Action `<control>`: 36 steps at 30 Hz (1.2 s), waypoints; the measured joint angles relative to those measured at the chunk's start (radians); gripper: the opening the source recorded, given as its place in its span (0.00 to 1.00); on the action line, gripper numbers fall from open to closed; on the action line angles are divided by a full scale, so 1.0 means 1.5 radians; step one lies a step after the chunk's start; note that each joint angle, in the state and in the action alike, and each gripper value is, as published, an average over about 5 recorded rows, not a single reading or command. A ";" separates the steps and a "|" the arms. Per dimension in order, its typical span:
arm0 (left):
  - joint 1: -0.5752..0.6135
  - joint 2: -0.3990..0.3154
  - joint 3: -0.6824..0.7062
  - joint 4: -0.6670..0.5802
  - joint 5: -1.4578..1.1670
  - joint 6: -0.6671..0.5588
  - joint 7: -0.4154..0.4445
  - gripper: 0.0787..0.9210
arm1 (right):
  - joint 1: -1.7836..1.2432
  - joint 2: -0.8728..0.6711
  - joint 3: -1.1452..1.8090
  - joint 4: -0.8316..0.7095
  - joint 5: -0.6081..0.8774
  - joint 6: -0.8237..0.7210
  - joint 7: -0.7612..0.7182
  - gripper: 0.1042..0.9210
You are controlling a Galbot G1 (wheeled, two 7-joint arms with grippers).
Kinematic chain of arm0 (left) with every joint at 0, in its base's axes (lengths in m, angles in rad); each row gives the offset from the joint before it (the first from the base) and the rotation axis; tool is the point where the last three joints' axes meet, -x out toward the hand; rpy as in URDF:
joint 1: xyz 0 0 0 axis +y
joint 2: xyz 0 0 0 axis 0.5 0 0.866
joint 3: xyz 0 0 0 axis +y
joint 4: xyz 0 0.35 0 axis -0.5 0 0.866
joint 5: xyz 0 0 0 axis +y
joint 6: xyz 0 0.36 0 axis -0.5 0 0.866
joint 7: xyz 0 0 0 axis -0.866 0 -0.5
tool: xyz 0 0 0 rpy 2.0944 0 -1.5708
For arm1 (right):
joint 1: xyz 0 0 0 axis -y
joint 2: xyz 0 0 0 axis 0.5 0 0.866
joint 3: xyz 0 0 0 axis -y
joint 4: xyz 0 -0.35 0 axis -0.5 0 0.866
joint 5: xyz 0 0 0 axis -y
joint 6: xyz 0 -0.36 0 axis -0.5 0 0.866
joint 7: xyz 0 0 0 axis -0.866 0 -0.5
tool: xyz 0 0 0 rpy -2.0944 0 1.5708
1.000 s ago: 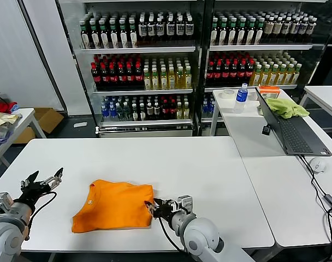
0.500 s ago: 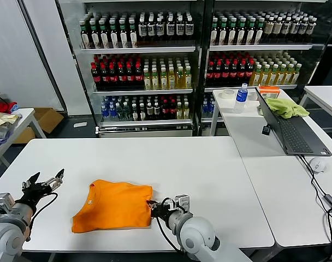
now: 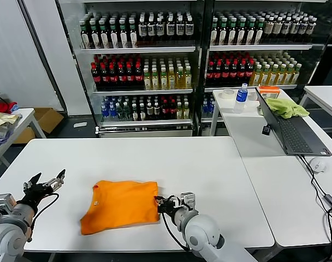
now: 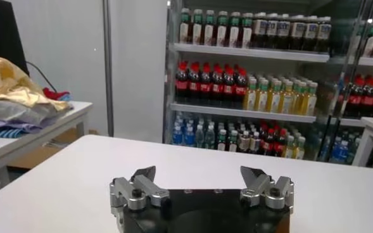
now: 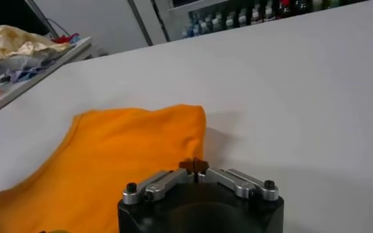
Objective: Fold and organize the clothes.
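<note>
The left gripper (image 3: 44, 184) hangs with its fingers spread wide over bare table (image 3: 209, 158), well to the left of the T-shirt (image 3: 120, 205). The folded orange T-shirt lies flat between the two grippers. The right gripper (image 3: 160, 203) has its fingers pressed together on the shirt's right edge, pinching it low at the table.

The pinch looks thin, only at the hem: a quick pull could slip the cloth free or drag the fold open.

Compared with a second ago, the right fingers have closed and the shirt has slid rightward, turning slightly; the left gripper is barely changed.
</note>
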 measured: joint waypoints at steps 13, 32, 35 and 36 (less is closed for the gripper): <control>-0.005 -0.001 0.009 0.002 0.003 -0.001 0.000 0.88 | -0.017 -0.027 0.046 0.017 -0.026 0.000 0.025 0.00; -0.010 -0.007 0.028 0.002 0.013 -0.017 0.016 0.88 | -0.074 -0.079 0.130 0.097 -0.069 0.001 -0.033 0.24; -0.007 -0.009 0.032 0.002 0.020 -0.030 0.028 0.88 | -0.090 -0.083 0.149 0.114 -0.100 0.002 -0.042 0.35; -0.007 -0.010 0.034 0.003 0.023 -0.036 0.032 0.88 | -0.095 -0.084 0.156 0.119 -0.112 0.004 -0.044 0.38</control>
